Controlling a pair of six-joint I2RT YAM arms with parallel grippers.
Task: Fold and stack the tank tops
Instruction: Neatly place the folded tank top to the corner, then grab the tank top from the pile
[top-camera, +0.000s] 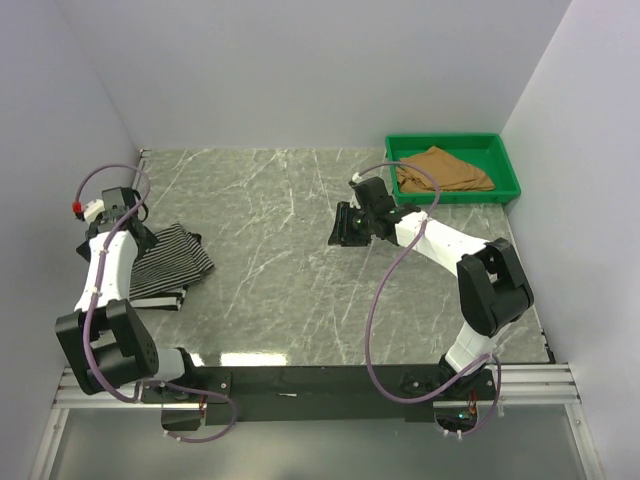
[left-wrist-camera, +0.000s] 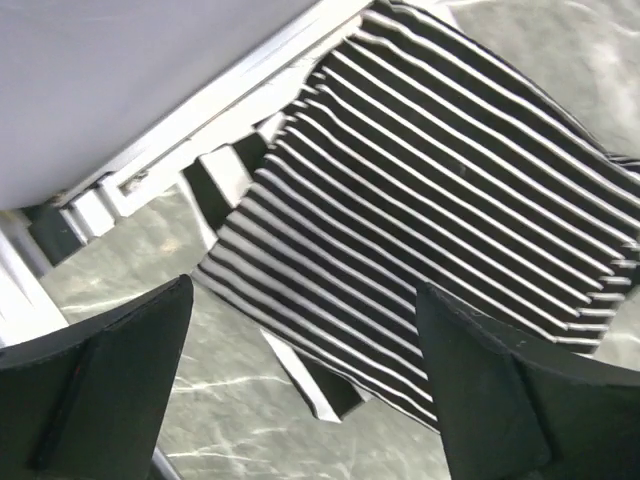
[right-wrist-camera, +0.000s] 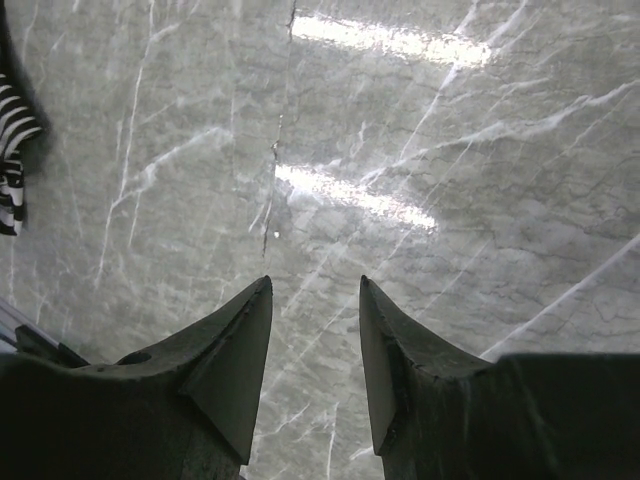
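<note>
Right under the left pincer (left-wrist-camera: 302, 290) lies the thin-striped top (left-wrist-camera: 430, 200). It is folded flat on the wide-striped top (left-wrist-camera: 320, 388), so two tops look stacked. The left pincer is spread wide and holds nothing. The tan top (top-camera: 440, 170) sits bunched up in the green tray (top-camera: 505, 160), off to the right of the right pincer (right-wrist-camera: 315, 285) and farther back. That pincer is partly spread and empty over the table (right-wrist-camera: 400, 120). I think the tan top comes next. The right pincer must reach back, pinch it and bring it out to fold.

Marble table (top-camera: 290, 250): striped tank tops (top-camera: 170, 262) stacked right under the left claw (left-wrist-camera: 302, 290), green tray (top-camera: 508, 170) sitting behind the right claw (right-wrist-camera: 315, 285).
</note>
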